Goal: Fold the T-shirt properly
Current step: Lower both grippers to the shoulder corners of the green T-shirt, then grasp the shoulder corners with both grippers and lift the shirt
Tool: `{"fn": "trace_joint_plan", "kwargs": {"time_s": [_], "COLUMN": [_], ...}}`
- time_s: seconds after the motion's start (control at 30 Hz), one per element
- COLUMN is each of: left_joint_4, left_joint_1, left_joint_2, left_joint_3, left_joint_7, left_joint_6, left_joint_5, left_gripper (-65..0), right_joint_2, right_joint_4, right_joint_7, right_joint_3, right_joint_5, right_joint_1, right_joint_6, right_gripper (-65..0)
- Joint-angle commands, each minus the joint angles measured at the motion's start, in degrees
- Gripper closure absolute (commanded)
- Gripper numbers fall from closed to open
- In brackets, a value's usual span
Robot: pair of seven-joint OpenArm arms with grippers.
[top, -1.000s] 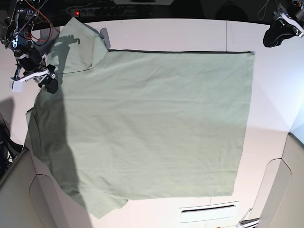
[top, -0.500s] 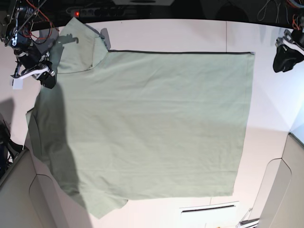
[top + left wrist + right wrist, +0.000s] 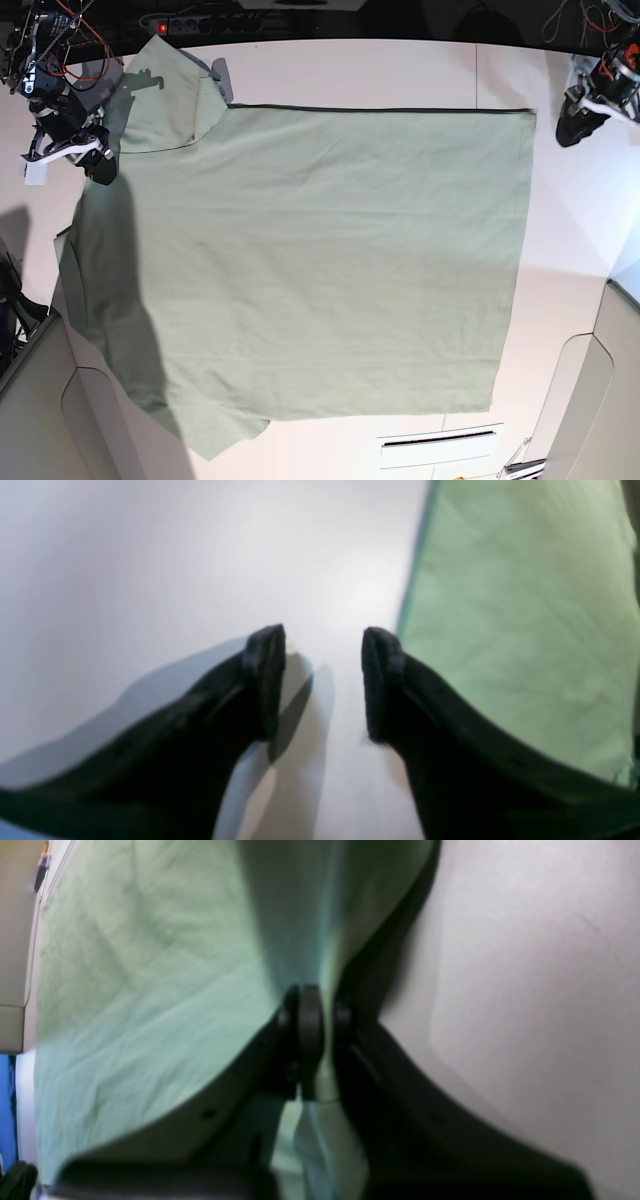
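The sage-green T-shirt (image 3: 320, 250) lies spread over the middle of the base view, its dark-trimmed edge running along the top and one sleeve at upper left. It covers much of the pale tabletop (image 3: 400, 70). At upper left, the right gripper (image 3: 103, 170) angles down toward lower right, pinching a ridge of the shirt's side. At upper right, the left gripper (image 3: 568, 130) points down toward lower left, its fingers spread beside the shirt's corner, holding nothing.

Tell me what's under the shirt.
At its edges, the shirt lies on the white tabletop. Anything beneath its middle is covered, so I can't tell.
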Motion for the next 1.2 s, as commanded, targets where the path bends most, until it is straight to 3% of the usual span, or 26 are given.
{"fn": "trace_joint_plan", "kwargs": {"time_s": [0.0,0.27,0.47,0.7,0.77,0.93,1.17], "left_joint_4": [0.3,0.3,0.3,0.4,0.4,3.1,9.5], "left_joint_1": [0.2,-0.3,0.6,3.7,3.6,3.6,4.8], "left_joint_2": [0.2,4.0,3.8,3.2,3.1,3.1,3.1], "left_joint_3": [1.1,11.0,11.6,11.6,11.6,9.4,1.4], "left_joint_7": [0.9,2.6,7.7,7.7,7.9,8.0,11.8], "left_joint_6": [0.1,1.6,1.6,1.6,1.5,-0.2,-0.4], "left_joint_5": [1.2,4.0,4.0,3.3,3.3,1.8,-1.4], "left_gripper": [-28.6,-28.6,-28.6,-28.3,-23.9,-0.5,0.0], "right_joint_2": [0.5,0.5,0.5,0.5,0.5,0.5,1.3], "right_joint_4": [0.3,0.3,0.3,0.3,0.3,2.3,9.8], "right_joint_7": [-1.2,-1.5,-1.5,-1.7,-2.0,-6.9,-16.5], "right_joint_3": [0.3,0.3,0.3,0.3,0.3,0.4,4.4], "right_joint_5": [-1.0,-1.1,-1.1,-1.1,-1.1,-1.1,-1.1], "right_joint_1": [-0.3,-0.3,-0.3,-0.3,-0.3,-0.3,-0.7], "right_joint_6": [-0.7,-0.7,-0.7,-0.6,-0.6,-0.6,-0.7], "right_gripper": [0.0,0.0,0.0,0.0,0.0,0.0,0.0]}}
